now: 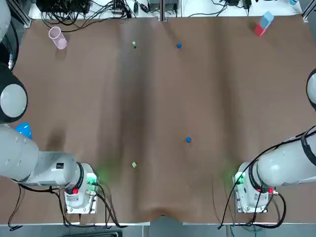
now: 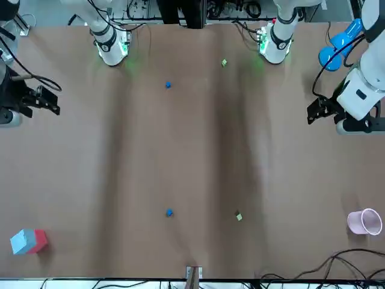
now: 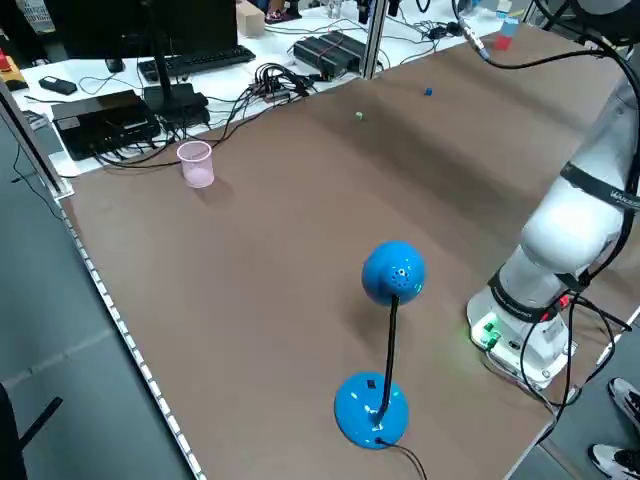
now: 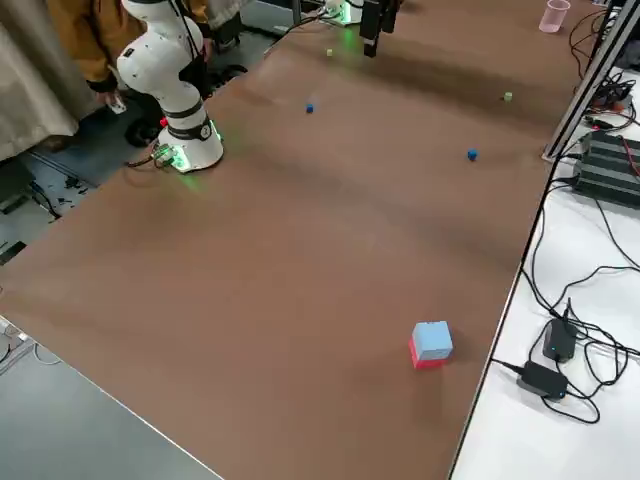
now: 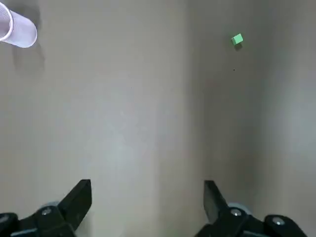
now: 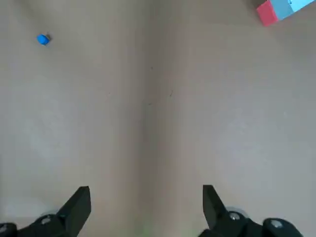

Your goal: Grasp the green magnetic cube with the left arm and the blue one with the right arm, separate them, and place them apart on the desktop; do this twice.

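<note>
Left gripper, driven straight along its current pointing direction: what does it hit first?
Probably bare table. The open left gripper aims between pink cup and green cube, both well off-line; depth unclear.

Honestly, no text, brand or number can properly be read in any of the views. Some dark lettering is printed on the left arm's white link (image 3: 612,196) at the right edge of the left side view, but it can't be made out. A printed sheet (image 3: 36,12) is seen in the upper left corner of that same view, and its writing is too small to be read as well.
</note>
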Tool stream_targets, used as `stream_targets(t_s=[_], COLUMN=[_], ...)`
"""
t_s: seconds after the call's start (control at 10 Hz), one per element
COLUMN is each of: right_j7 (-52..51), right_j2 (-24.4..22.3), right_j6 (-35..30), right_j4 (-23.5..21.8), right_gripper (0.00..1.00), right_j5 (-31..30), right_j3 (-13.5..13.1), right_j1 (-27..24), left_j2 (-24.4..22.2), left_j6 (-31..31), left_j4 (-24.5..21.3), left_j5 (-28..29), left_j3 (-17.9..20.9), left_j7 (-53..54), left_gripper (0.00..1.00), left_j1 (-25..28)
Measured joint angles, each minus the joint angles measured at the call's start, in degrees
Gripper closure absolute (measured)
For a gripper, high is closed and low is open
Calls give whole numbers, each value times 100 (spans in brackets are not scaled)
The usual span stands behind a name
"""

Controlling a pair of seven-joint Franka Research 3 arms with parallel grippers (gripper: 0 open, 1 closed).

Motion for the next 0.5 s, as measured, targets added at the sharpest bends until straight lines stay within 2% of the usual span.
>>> stream_targets(t_s=[0.5], right_j7=[-10], right_j2=[2], right_j6=[152], right_j4=[57], right_gripper=[0], right_j5=[-105], right_j3=[-12], right_j1=[1], left_j2=[0], left_j6=[3], left_j4=[1], left_j5=[0], left_j3=[0], left_j7=[6], left_gripper=[0], left_j1=[16])
